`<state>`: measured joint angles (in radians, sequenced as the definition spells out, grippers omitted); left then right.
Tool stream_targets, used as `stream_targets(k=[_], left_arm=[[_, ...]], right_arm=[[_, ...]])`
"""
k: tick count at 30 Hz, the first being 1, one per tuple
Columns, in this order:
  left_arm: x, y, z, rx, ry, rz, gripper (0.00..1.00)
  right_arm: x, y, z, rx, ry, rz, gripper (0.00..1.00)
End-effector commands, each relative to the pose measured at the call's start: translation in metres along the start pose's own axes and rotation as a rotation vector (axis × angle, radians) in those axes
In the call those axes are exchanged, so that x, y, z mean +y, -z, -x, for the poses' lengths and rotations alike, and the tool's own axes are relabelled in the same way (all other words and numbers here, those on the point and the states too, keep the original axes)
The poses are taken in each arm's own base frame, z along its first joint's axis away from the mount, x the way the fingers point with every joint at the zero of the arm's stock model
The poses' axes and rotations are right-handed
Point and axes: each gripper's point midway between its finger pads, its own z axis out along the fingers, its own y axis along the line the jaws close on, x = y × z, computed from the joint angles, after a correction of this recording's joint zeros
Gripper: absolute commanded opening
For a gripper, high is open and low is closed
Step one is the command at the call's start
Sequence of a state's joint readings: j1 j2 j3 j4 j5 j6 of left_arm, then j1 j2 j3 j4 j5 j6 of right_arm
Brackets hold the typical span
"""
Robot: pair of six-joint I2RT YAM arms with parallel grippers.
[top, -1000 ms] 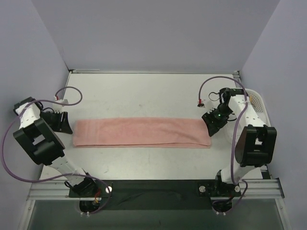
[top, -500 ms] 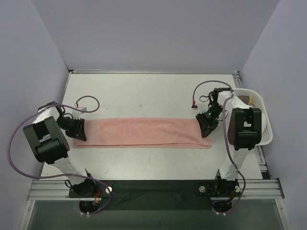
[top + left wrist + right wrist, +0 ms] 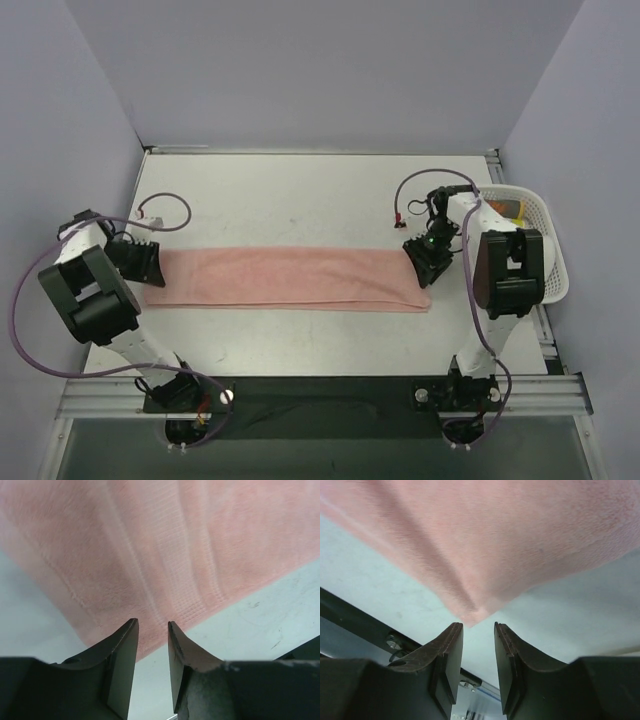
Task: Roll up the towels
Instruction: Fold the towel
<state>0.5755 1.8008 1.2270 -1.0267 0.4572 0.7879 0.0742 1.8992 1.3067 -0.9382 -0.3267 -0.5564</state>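
The salmon-pink towel (image 3: 285, 278) lies flat as a long strip across the middle of the table. My left gripper (image 3: 149, 264) is at its left end. In the left wrist view the gripper (image 3: 152, 628) is open by a narrow gap, low over the towel's edge (image 3: 165, 550), with nothing between the jaws. My right gripper (image 3: 421, 266) is at the towel's right end. In the right wrist view the gripper (image 3: 478, 628) is open and empty, just short of the towel's corner (image 3: 495, 540).
A white mesh basket (image 3: 541, 216) stands at the right table edge, beside the right arm, with something orange inside. Purple cables loop near both wrists. Grey walls close in the table on the left, back and right.
Both grippers have come down to the towel's ends. The right gripper moved left onto the right end. The towel has shifted slightly to the left.
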Motion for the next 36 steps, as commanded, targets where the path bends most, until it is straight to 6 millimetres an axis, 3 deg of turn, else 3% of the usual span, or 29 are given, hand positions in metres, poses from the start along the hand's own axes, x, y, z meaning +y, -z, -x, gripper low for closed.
stream_targets(k=[1,4,14,19,28,36], left_arm=[[-0.044,0.023,0.040,-0.116,-0.225,-0.042,0.41],[-0.063,0.009,0.042,-0.093,-0.217,-0.082,0.46],[-0.033,-0.033,0.034,-0.032,0.127,-0.112,0.51],[-0.024,-0.044,0.019,0.032,0.181,-0.086,0.52],[-0.023,-0.049,0.013,0.039,0.202,-0.091,0.53],[-0.021,-0.049,0.015,0.030,0.207,-0.090,0.53]], right_arm=[[0.041,0.040,0.006,-0.110,0.106,0.043,0.32],[0.056,0.039,0.013,-0.135,0.172,0.030,0.32],[0.102,-0.002,0.046,-0.127,0.451,-0.150,0.31],[0.126,-0.019,0.066,-0.123,0.553,-0.244,0.40],[0.140,-0.043,0.084,-0.103,0.635,-0.328,0.43],[0.135,-0.057,0.085,-0.059,0.662,-0.345,0.35]])
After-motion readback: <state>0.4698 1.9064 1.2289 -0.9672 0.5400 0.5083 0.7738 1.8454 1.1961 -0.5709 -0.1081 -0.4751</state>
